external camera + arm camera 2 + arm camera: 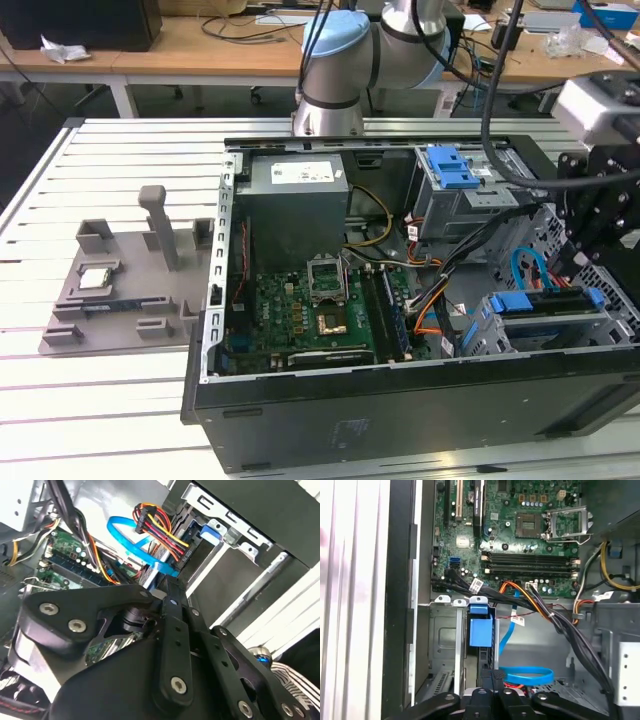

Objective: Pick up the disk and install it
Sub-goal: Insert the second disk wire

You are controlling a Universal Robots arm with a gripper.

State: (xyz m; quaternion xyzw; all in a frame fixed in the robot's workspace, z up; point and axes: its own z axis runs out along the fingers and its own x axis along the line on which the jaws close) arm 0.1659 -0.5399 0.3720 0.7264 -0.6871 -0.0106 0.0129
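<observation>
Slatted white table (120, 400), open computer case (400, 400) on it. Gripper (600, 230) hangs over the drive bay; finger state: nearly closed. Disk (545, 305) sits edge-up in the bay. Risk: blue cable (125, 545) and wire bundle (160, 527) just beside could snag.

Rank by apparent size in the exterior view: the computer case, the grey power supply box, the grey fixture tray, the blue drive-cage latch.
1. computer case
2. grey fixture tray
3. grey power supply box
4. blue drive-cage latch
</observation>
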